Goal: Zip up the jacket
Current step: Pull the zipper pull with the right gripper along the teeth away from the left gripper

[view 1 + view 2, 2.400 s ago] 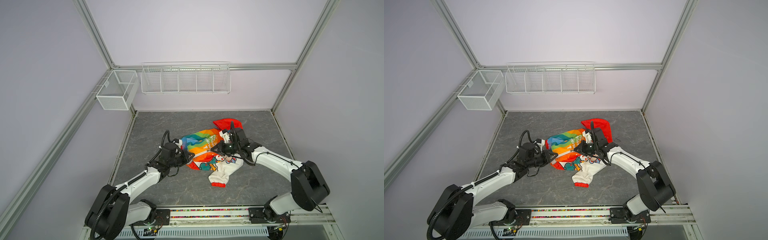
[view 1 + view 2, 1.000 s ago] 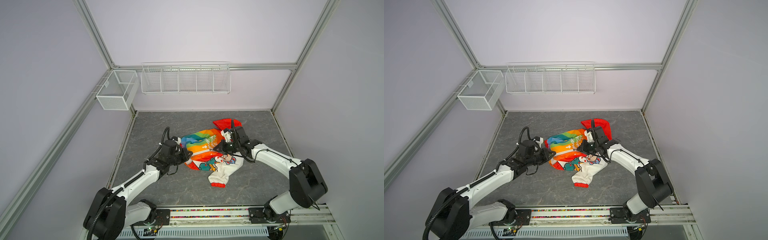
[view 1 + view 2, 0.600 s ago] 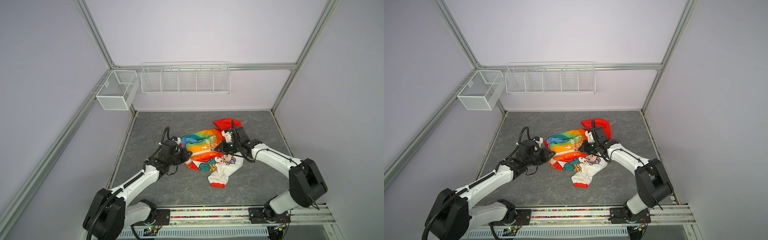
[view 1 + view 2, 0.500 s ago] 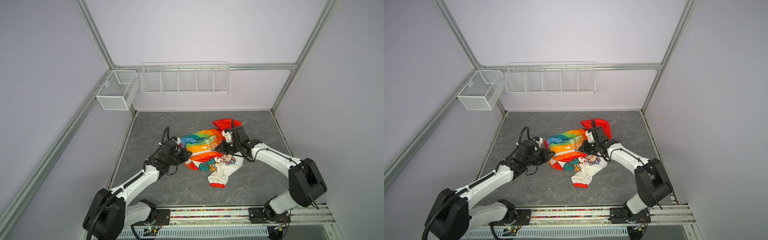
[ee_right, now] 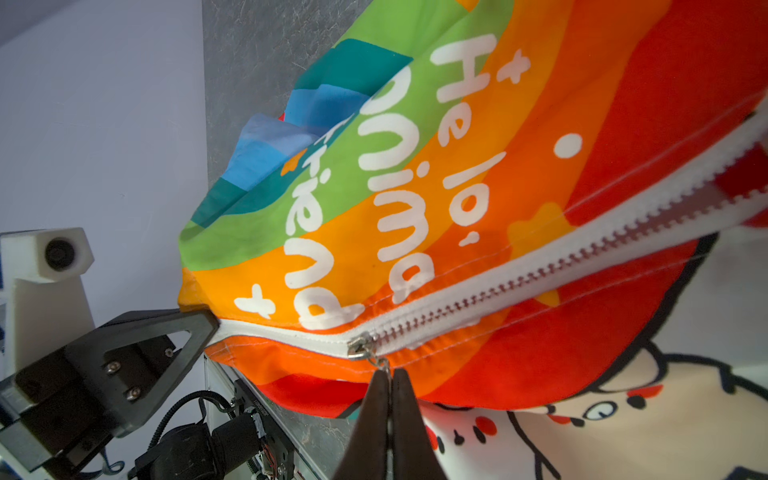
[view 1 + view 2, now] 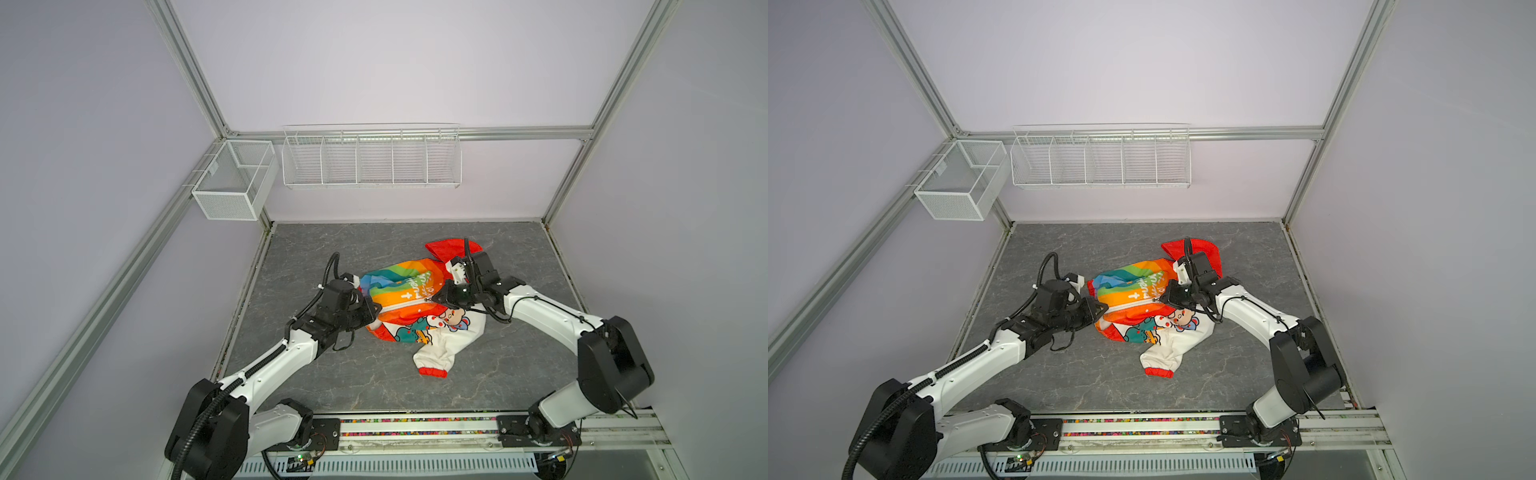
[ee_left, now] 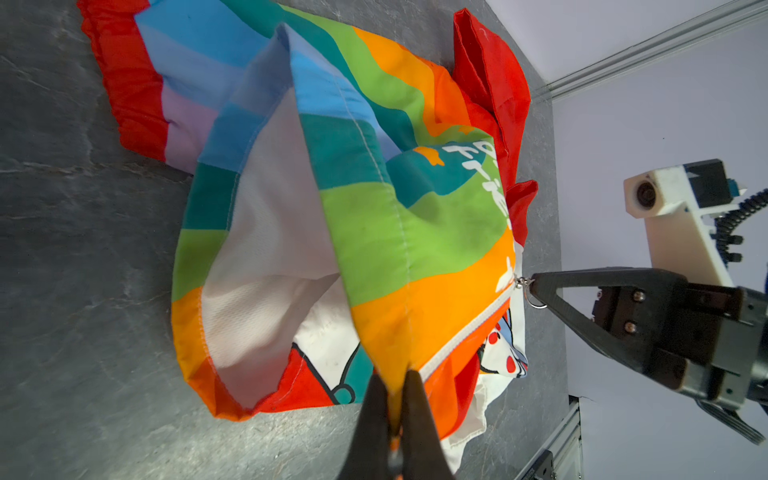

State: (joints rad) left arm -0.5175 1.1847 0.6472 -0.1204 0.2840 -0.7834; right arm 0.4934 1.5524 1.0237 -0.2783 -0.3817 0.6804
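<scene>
pinching the orange hem corner of the small rainbow-striped jacket (image 7: 374, 208), the left hand (image 7: 395, 380) has its dark fingers pressed flat together on the cloth, right at the bottom end of the white zipper (image 7: 461, 332). the right hand (image 5: 388, 374) is narrowed to nothing on the little metal ring pull (image 5: 382, 363) hanging from the slider, part way up the zipper. between the two hands the zipper tape runs taut and straight; past the slider the teeth show, and the two tapes gape apart further on.

in both top views the jacket (image 6: 399, 291) (image 6: 1129, 291) lies crumpled on the grey marbled bench (image 6: 498, 365), well in front of the long white wire rack (image 6: 370, 160) on the back wall, below its right half. the left hand (image 6: 376, 309) grips on the side toward the rack's left end, the right hand (image 6: 434, 298) toward its right end. the red hood (image 6: 446, 247) is the part nearest the rack. the white cartoon-printed sleeve (image 6: 436, 353) with its red cuff lies farthest from it.
</scene>
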